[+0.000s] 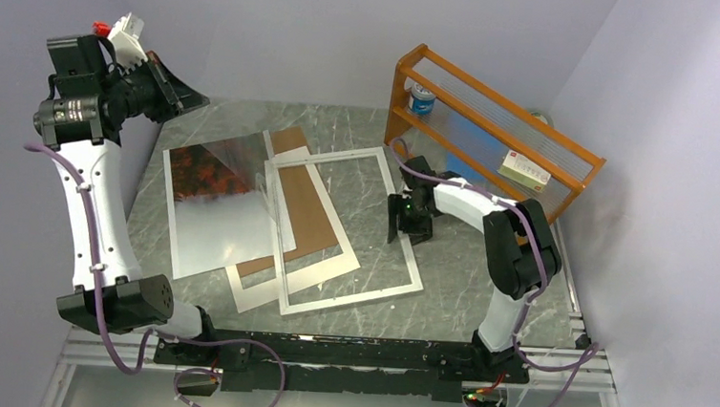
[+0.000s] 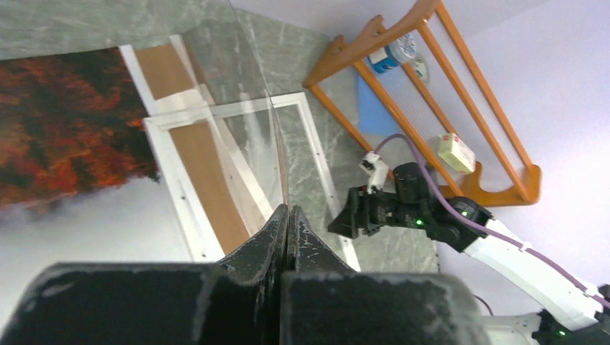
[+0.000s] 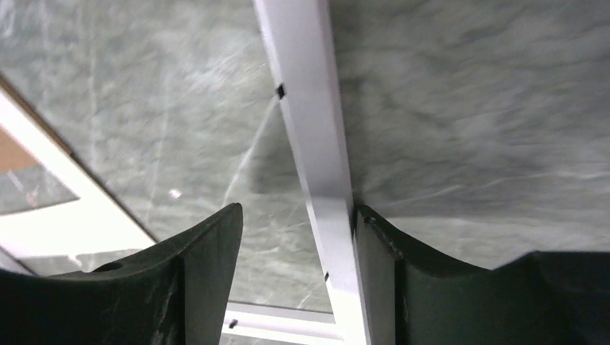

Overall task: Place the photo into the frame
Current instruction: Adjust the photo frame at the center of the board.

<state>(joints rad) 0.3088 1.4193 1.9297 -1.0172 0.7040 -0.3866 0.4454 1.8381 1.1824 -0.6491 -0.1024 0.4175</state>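
While open right fingers (image 3: 201, 273) straddle the frame (image 3: 309, 108), left fingers (image 2: 262, 241) pinch clear pane (image 2: 248, 129) aloft; photo (image 1: 216, 217), left of frame, likely loads next.

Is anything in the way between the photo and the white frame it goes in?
Yes. A clear sheet, pinched in the left gripper, is tilted above the photo, and a brown board lies in part of the frame opening.

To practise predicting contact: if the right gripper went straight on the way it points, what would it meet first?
Probably the frame, whose white rail runs between the open jaws of the right gripper; depth is unclear.
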